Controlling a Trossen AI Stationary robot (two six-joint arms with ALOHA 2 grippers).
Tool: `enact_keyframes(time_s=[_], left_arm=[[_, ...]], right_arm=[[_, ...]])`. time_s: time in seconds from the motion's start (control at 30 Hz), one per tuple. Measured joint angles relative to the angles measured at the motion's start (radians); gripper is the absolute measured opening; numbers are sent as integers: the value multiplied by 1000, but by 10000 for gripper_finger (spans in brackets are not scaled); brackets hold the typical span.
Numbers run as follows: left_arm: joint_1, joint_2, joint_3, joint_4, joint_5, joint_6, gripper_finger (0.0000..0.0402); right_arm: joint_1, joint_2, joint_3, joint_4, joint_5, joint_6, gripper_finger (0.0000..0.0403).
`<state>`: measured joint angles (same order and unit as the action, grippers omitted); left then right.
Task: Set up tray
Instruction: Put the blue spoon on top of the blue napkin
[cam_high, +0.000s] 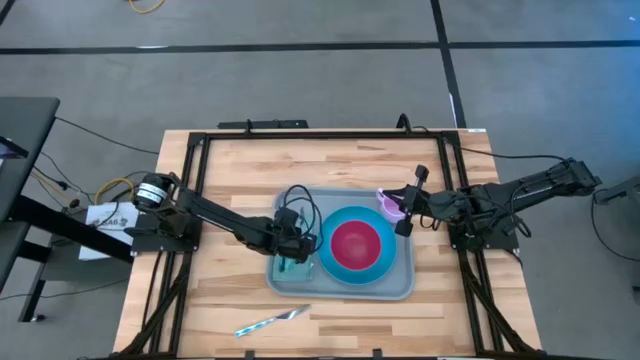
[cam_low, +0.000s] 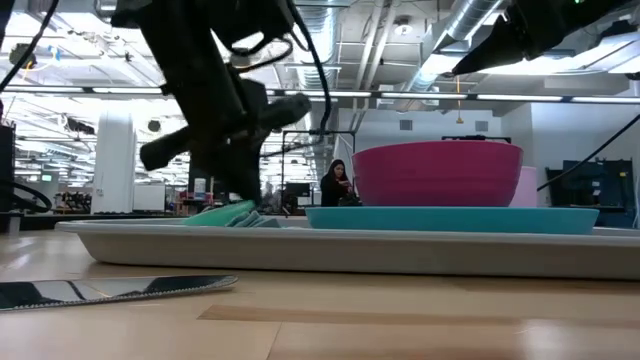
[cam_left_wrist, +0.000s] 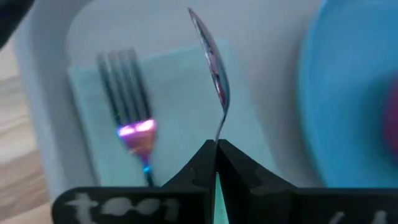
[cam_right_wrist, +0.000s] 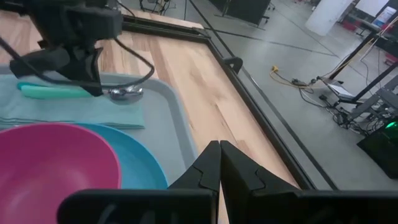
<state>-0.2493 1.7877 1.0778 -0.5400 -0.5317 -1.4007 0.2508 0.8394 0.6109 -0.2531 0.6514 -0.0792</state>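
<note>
Wood table (cam_high: 230, 300) w/ tray (cam_high: 400, 285); left gripper (cam_left_wrist: 216, 148) pinching spoon (cam_left_wrist: 212, 71), right gripper (cam_right_wrist: 219, 149) pressed together.

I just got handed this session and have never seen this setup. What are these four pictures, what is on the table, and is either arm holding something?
Two dark robot arms work at a wooden table. One picture looks straight down, one looks level across the tabletop, and one comes from each arm's wrist.

On the table lies the tray. In it are a blue plate with a pink bowl on it, and a teal napkin with a fork on it. A knife lies on the wood near the tray, and a pink cup sits at the tray's far corner.

The left gripper is over the napkin, shut on a spoon. The right gripper is above the tray's right side, shut and holding nothing.
</note>
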Motion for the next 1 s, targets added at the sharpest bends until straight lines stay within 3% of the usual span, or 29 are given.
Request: enact_keyframes(time_s=[0.43,1.0], left_arm=[[-6,13,-1,-46,4,-79,0],[-6,14,0,-87,58,7,0]], right_arm=[[0,0,0,0,0,0,0],[0,0,0,0,0,2,0]])
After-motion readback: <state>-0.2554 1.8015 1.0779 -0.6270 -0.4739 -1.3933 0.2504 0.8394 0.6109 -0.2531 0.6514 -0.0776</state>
